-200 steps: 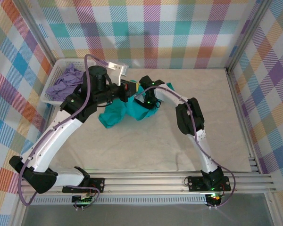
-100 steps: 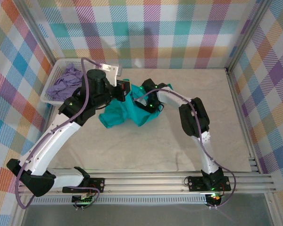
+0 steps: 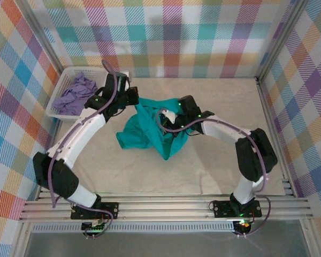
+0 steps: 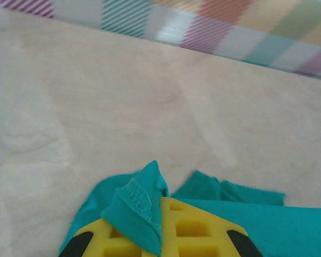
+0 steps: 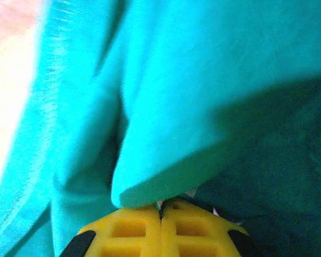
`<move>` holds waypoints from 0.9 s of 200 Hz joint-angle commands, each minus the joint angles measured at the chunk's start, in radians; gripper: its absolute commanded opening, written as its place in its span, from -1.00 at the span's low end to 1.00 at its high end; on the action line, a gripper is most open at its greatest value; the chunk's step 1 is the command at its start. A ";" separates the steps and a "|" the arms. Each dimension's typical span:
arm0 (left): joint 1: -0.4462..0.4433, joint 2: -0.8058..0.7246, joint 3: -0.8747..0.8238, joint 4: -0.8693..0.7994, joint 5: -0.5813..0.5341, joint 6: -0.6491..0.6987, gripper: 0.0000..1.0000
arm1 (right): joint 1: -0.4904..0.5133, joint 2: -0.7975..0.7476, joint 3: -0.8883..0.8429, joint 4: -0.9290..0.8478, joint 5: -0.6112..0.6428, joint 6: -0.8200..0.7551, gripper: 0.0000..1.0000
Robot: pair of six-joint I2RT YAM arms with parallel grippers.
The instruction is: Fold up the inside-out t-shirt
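right hand [image 5: 160, 213]: now clamped shut on the t-shirt [image 3: 150, 136]; elbow now out to the right.
left hand [image 4: 161, 208]: shifted left.
t-shirt: pulled wider, reaching nearer.

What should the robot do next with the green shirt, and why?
Probably draw the two grippers apart, lifting a little, to spread the t-shirt. The left gripper is shut on a stitched edge and the right gripper looks shut on a fold, yet the shirt hangs bunched from the two raised grippers, too crumpled to fold.
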 commanded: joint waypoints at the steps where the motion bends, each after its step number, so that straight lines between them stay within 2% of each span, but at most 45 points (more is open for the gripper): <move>1: 0.034 0.017 -0.014 0.027 0.024 -0.048 -1.00 | -0.003 -0.059 -0.019 0.200 -0.108 0.066 -1.00; 29: 0.094 0.044 -0.087 0.072 0.061 -0.096 -1.00 | -0.011 -0.093 -0.018 0.205 -0.083 0.056 -1.00; 66: 0.222 -0.032 -0.237 0.146 0.103 -0.145 -1.00 | -0.039 -0.137 -0.018 0.158 -0.029 0.016 -1.00; 94: 0.230 -0.045 -0.314 0.159 0.064 -0.133 -1.00 | -0.050 -0.155 0.003 0.192 -0.038 0.040 -1.00; 119: 0.253 -0.047 -0.437 0.209 0.052 -0.165 -1.00 | -0.109 -0.202 0.011 0.297 -0.061 0.131 -1.00; 136: 0.260 -0.054 -0.526 0.302 0.068 -0.199 -1.00 | -0.147 -0.216 0.017 0.368 -0.089 0.212 -1.00; 166: 0.200 -0.106 -0.641 0.384 0.097 -0.217 -1.00 | -0.148 -0.192 0.008 0.396 -0.149 0.294 -1.00; 175: 0.170 -0.149 -0.676 0.409 0.113 -0.207 -0.69 | -0.147 -0.191 -0.011 0.389 -0.157 0.285 -1.00; 180: 0.155 -0.174 -0.688 0.414 0.117 -0.200 -0.42 | -0.147 -0.191 -0.020 0.382 -0.162 0.278 -1.00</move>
